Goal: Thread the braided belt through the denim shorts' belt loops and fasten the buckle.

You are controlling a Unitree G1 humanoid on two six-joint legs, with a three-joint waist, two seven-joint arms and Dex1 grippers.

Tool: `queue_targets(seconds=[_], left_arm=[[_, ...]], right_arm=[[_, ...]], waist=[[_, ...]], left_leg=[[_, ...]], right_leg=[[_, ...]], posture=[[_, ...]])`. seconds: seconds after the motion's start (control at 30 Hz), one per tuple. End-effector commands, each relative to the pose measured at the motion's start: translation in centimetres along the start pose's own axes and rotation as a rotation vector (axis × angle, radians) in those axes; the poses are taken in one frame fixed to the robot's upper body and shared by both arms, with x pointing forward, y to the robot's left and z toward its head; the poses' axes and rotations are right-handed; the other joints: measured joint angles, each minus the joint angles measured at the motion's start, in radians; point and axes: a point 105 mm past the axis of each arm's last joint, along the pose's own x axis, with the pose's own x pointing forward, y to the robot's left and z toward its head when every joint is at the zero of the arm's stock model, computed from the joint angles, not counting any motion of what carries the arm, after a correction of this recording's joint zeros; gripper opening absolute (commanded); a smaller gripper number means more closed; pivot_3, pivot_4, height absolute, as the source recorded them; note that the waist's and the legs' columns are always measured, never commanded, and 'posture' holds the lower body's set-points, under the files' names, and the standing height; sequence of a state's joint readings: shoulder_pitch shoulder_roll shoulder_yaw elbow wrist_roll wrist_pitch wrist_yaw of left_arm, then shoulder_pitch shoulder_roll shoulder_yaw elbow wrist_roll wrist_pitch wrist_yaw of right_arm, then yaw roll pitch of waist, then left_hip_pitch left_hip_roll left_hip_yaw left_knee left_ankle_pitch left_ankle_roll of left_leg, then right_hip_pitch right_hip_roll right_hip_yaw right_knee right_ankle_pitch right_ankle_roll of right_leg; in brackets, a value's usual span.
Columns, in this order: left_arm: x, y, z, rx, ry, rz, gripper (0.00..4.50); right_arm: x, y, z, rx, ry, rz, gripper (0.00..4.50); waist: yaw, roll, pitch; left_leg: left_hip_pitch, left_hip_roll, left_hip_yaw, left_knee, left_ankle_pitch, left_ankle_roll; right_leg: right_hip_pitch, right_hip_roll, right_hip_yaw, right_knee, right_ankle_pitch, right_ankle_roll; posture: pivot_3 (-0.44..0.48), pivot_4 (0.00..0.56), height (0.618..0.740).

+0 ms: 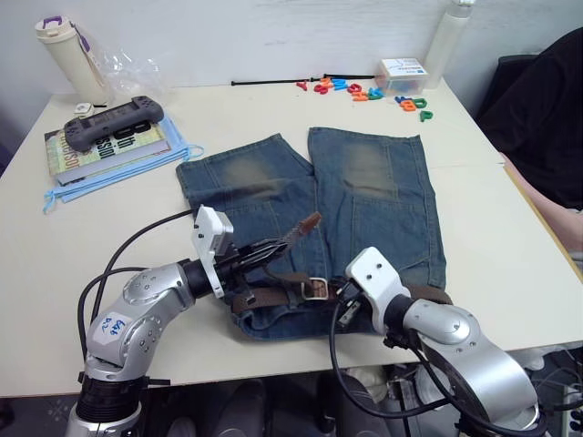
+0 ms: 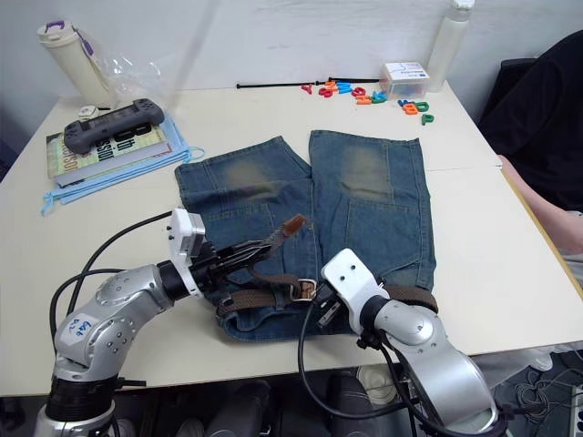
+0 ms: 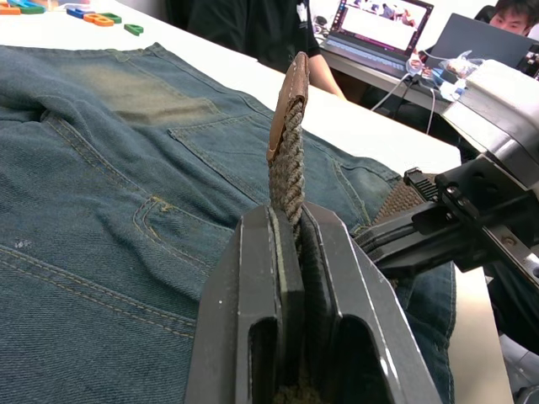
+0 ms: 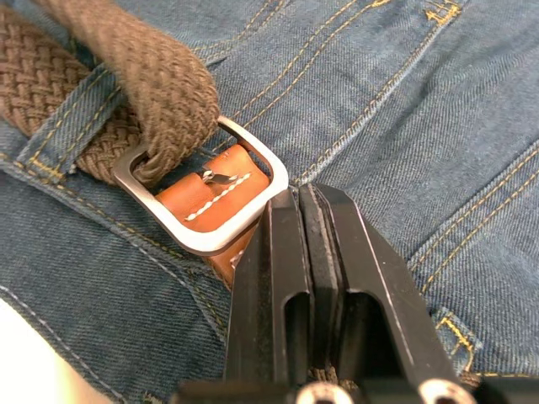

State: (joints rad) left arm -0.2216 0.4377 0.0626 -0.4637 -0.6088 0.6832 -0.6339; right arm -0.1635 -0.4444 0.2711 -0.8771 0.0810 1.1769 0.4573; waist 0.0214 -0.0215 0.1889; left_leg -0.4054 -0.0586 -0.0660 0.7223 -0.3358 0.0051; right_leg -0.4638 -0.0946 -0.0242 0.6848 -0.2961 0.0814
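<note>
My left gripper [image 1: 273,246] clamps the belt [image 3: 289,160] tip, lifted to draw it through the buckle [image 4: 202,198]. My right gripper [image 4: 305,202] pins the buckle's tan end on the shorts [image 1: 364,209] as an anchor.

Belt [image 2: 264,296] partly hidden under the denim loops and grippers — seated person [image 1: 547,127] cut off at right edge.

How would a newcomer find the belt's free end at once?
Start at the denim shorts spread on the table. Near their waistband, the left gripper lifts the braided belt; its raised tip wears a tan leather cap.
</note>
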Motion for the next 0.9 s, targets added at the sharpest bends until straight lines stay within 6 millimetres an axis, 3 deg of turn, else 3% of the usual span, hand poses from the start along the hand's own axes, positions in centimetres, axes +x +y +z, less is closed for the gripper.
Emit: queue_targets(seconds=[0.03, 0.2, 0.5, 0.63, 0.9], left_arm=[[0.0, -0.3, 1.1, 0.028, -0.026, -0.013, 0.0], [0.0, -0.2, 1.0, 0.027, -0.015, -0.009, 0.0], [-1.5, 0.2, 0.1, 0.063, 0.042, -0.019, 0.0], [-2.4, 0.1, -0.9, 0.107, 0.087, -0.018, 0.0], [-2.0, 0.1, -0.8, 0.104, 0.079, -0.016, 0.0]], right_arm=[[-1.3, 2.1, 3.2, -0.153, -0.138, 0.066, 0.05], [-1.1, 2.3, 3.6, -0.239, -0.158, 0.077, 0.05], [-2.3, 0.1, 3.4, -0.225, -0.158, 0.004, 0.05], [-2.6, 0.4, 3.0, -0.217, -0.147, 0.015, 0.05], [-2.3, 1.9, 3.1, -0.225, -0.159, 0.073, 0.05]], waist=[[0.0, 0.0, 0.0], [0.0, 0.0, 0.0], [0.002, 0.0, 0.0], [0.003, 0.0, 0.0], [0.002, 0.0, 0.0]], left_leg=[[0.0, 0.0, 0.0, 0.0, 0.0, 0.0], [0.0, 0.0, 0.0, -0.001, 0.0, 0.0], [-0.001, 0.0, -0.001, -0.001, 0.0, 0.0], [0.0, 0.001, -0.001, -0.004, 0.0, 0.0], [-0.001, 0.001, -0.001, -0.004, -0.001, 0.001]], right_leg=[[0.0, 0.0, 0.0, 0.0, 0.0, 0.0], [0.0, 0.0, 0.0, -0.001, 0.0, 0.0], [0.001, 0.0, -0.001, -0.004, 0.001, 0.001], [0.001, 0.0, -0.001, -0.005, 0.0, 0.0], [0.001, 0.0, -0.001, -0.006, 0.0, 0.001]], posture=[[0.0, 0.15, 0.659], [0.0, 0.15, 0.659], [0.0, 0.15, 0.659], [0.0, 0.15, 0.659], [0.0, 0.15, 0.659]])
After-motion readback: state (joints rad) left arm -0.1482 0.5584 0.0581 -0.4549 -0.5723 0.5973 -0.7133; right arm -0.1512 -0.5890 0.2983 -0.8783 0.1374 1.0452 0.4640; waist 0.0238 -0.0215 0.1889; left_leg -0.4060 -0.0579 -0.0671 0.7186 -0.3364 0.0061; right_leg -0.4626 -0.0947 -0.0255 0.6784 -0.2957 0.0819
